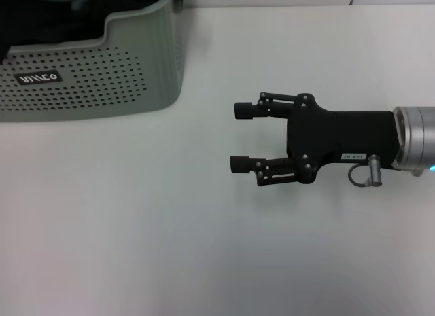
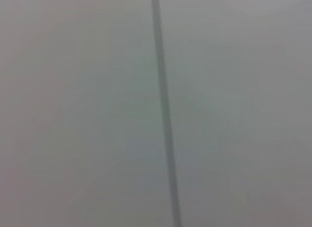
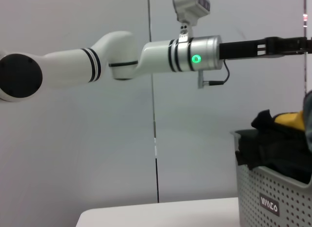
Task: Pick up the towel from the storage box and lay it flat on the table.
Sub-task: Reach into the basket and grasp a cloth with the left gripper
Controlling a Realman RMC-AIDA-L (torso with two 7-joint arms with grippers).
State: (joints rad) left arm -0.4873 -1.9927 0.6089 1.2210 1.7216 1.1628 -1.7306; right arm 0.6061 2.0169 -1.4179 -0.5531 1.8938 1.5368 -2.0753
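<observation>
The storage box (image 1: 88,75) stands on the table (image 1: 136,227) at the far left, pale grey-green with round holes and a dark label. Dark bunched cloth, the towel (image 1: 47,20), fills it. The right wrist view shows the box (image 3: 278,197) with the dark towel (image 3: 273,149) heaped above the rim. My right gripper (image 1: 239,137) is open and empty, held level over the table to the right of the box, fingers pointing toward it. My left gripper (image 3: 287,43) reaches out high above the box, partly cut off by the picture's edge.
A yellow item (image 3: 290,120) lies among the cloth in the box. The left arm (image 3: 146,58) spans the air above the table's far side. The left wrist view shows only a grey wall with a dark seam (image 2: 163,110).
</observation>
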